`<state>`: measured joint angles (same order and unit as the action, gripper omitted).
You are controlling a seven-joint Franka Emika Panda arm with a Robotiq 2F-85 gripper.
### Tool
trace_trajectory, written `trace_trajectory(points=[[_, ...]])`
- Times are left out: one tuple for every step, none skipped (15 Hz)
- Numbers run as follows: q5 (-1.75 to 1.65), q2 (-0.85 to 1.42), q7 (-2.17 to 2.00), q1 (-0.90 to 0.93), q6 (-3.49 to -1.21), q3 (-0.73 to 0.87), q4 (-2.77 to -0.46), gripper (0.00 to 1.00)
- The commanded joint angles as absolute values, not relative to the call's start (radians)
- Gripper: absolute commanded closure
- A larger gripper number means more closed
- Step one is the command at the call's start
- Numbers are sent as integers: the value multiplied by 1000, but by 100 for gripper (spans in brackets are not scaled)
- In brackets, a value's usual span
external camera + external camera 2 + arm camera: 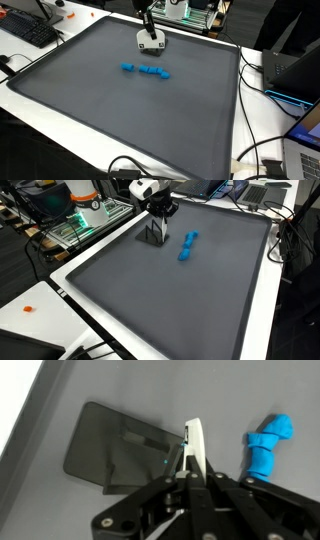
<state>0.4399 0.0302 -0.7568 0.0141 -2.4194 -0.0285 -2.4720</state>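
Observation:
My gripper [149,33] hangs over the far part of a dark grey mat [120,110] and is shut on a thin white flat piece [151,43], held upright on edge. In the wrist view the fingers [193,468] pinch this white piece [196,440]; a dark rectangular stand [110,455] lies on the mat beside it. A row of small blue pieces [146,70] lies on the mat a short way from the gripper. It shows in both exterior views [188,245] and at the right of the wrist view [268,445]. In an exterior view the gripper [156,225] is low, close to the mat.
The mat lies on a white table [30,95]. A keyboard [30,30] lies off one corner, a laptop [295,65] and cables [255,150] along one side. A green-lit device [75,225] and a small orange thing [28,308] are beyond another edge.

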Motion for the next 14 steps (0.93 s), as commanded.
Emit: trace_trajectory(points=[[477, 19, -804, 23, -2478, -30, -2515, 99], [479, 21, -816, 23, -2489, -30, -2521, 99], [486, 21, -822, 23, -2499, -30, -2525, 99], [494, 23, -834, 22, -2510, -30, -2529, 99], [502, 25, -842, 22, -2522, -30, -2532, 99], [509, 28, -849, 22, -2531, -30, -2535, 99], [513, 30, -855, 22, -2544, -30, -2539, 99], [525, 32, -857, 22, -2550, -30, -2542, 99], [528, 36, -861, 22, -2557, -30, -2545, 99], [534, 39, -862, 22, -2564, -30, -2547, 99], [542, 43, -860, 22, -2569, -31, -2547, 99], [547, 46, -861, 22, -2573, -31, -2547, 99], [551, 51, -864, 22, -2579, -30, -2547, 99], [560, 53, -863, 22, -2585, -31, -2547, 99]])
